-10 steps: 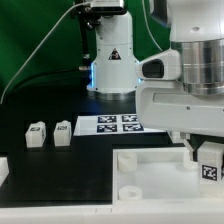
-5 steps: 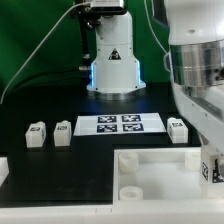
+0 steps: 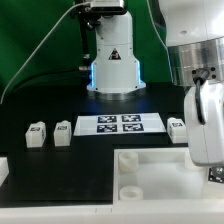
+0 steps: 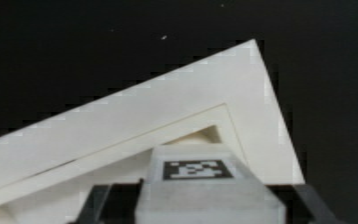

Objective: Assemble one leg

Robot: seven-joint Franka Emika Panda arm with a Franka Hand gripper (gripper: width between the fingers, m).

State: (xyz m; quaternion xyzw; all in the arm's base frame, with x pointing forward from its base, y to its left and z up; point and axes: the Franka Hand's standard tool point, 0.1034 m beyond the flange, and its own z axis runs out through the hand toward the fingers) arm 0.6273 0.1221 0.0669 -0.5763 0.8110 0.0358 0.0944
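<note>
My gripper (image 3: 209, 160) hangs at the exterior view's right, over the right side of the large white tray-like part (image 3: 160, 160). In the wrist view the gripper (image 4: 202, 208) is shut on a leg (image 4: 197, 185), a white block with a square tag on top, and a dark finger (image 4: 108, 202) presses each side. A corner of the tray-like part (image 4: 176, 105) lies just beneath the leg. Three more legs stand on the black table: two at the left (image 3: 36, 133) (image 3: 63, 131) and one at the right (image 3: 177, 128).
The marker board (image 3: 120, 123) lies flat between the left legs and the right leg. The robot base (image 3: 113, 60) stands behind it. The tray-like part has a round hole (image 3: 130, 190) near its front left corner.
The wrist has turned and shifted right over the tray-like part with the leg held. The leg at the right, hidden behind the arm one second ago, now shows.
</note>
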